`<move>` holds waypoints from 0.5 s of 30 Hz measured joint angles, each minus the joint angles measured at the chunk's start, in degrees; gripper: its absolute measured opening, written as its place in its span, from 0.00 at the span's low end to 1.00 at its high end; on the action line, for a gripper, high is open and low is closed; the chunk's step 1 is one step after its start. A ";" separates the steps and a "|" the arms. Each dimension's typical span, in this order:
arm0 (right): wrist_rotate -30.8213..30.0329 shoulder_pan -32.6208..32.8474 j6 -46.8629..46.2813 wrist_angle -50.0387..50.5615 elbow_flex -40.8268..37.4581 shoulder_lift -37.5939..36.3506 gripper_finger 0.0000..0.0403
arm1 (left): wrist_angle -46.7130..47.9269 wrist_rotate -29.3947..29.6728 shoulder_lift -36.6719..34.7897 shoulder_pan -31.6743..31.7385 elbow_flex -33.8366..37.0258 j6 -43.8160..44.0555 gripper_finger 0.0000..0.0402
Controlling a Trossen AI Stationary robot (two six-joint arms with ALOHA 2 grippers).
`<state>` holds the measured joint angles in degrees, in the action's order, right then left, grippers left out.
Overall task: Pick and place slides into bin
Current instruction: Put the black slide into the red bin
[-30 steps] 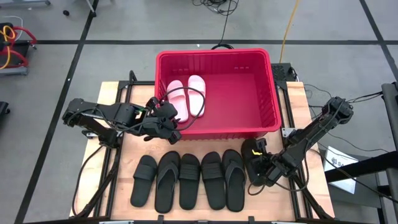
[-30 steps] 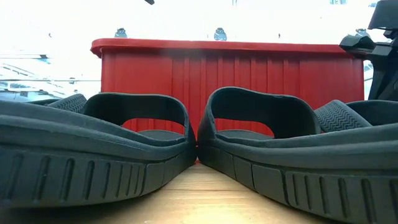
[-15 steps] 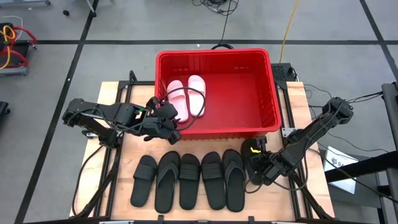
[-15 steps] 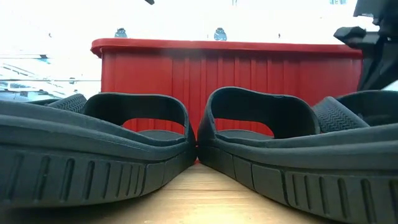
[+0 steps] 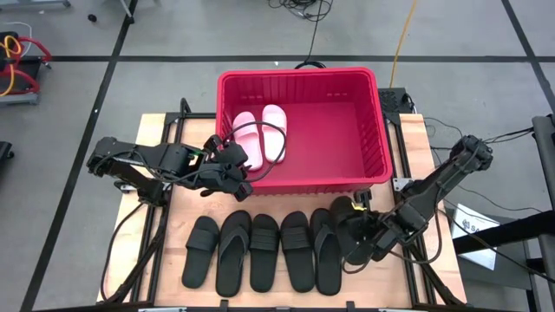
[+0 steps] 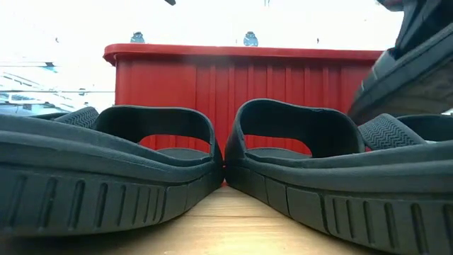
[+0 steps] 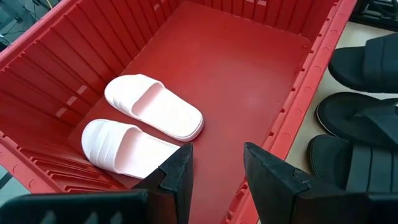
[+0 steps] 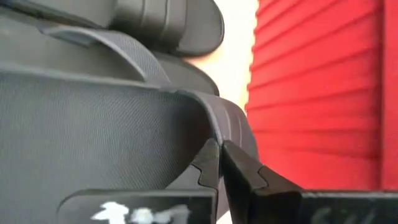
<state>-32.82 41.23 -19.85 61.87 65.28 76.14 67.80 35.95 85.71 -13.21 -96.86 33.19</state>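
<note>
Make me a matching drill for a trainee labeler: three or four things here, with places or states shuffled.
1. pink slides
2. left claw
3. right claw
4. five black slides

a. open, at the bin's near rim
b. lying in a row on the table
c. inside the bin
d. shut on a black slide's strap

Pairs: 1-c, 2-a, 3-d, 4-b

What you can't really see here

The right gripper (image 5: 354,239) covers most of the sixth black slide (image 5: 347,227) from above, so its strap type is unclear. Down low, two black slides (image 6: 297,166) block the bin (image 6: 248,74) bottom and run off both edges. Left wrist view cuts off the bin's near corner.
</note>
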 joint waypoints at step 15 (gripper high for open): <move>-2.46 -2.01 15.07 -13.86 10.97 -0.02 0.00 | 0.15 -5.06 0.00 -1.94 0.00 -1.13 0.34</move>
<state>-35.28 39.23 -4.78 48.01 76.25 76.12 67.94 30.89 85.71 -15.15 -96.86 32.06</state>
